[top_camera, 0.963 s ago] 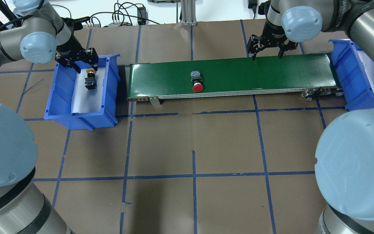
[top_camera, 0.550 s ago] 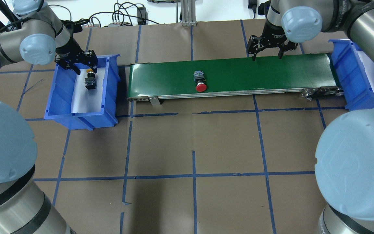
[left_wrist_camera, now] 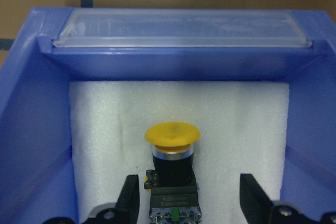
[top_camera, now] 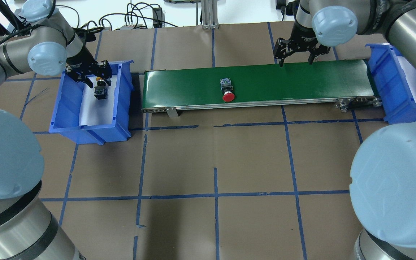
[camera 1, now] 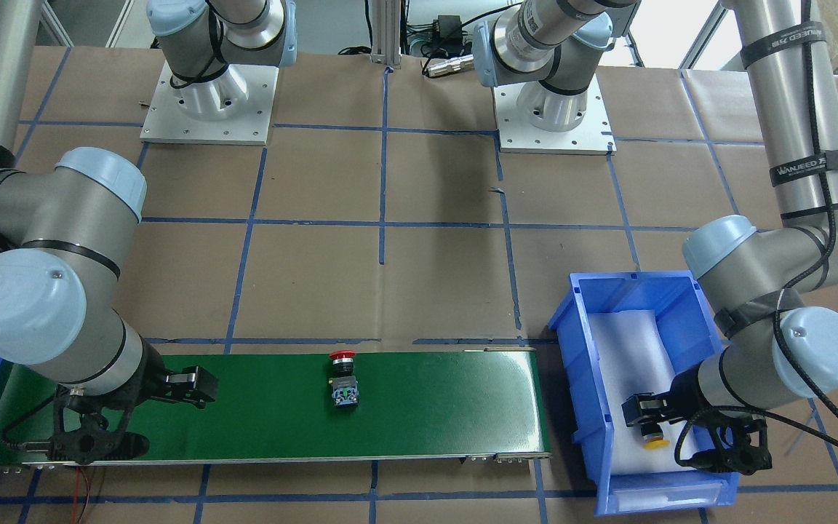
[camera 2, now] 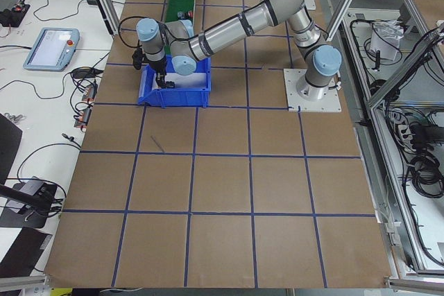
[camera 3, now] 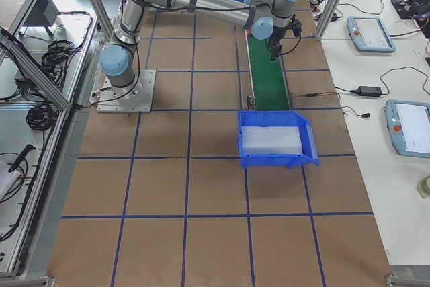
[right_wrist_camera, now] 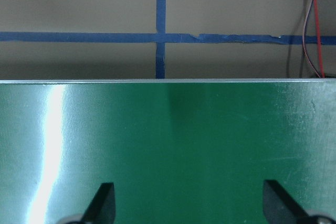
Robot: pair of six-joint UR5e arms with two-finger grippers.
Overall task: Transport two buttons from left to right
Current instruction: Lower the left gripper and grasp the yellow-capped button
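The yellow button (left_wrist_camera: 172, 136) lies on white foam in the left blue bin (top_camera: 59, 108); it also shows in the overhead view (top_camera: 100, 90). My left gripper (left_wrist_camera: 191, 207) is open, and its fingers straddle the button's grey block with gaps on both sides; it also shows in the overhead view (top_camera: 98, 82) and the front view (camera 1: 653, 426). The red button (top_camera: 228, 92) lies on its side near the middle of the green conveyor belt (top_camera: 302, 81); it also shows in the front view (camera 1: 343, 377). My right gripper (top_camera: 297, 63) is open and empty over the belt's far edge, to the right of the red button, and shows in its own wrist view (right_wrist_camera: 189, 208).
A second blue bin (top_camera: 392, 97) lined with white foam stands at the belt's right end. The brown table (top_camera: 215, 162) carries blue tape lines. Cables lie along the far edge. The left bin's walls closely surround my left gripper.
The red button has travelled to the right along the belt. My left gripper has moved lower into the bin, over the yellow button. My right gripper has barely moved.
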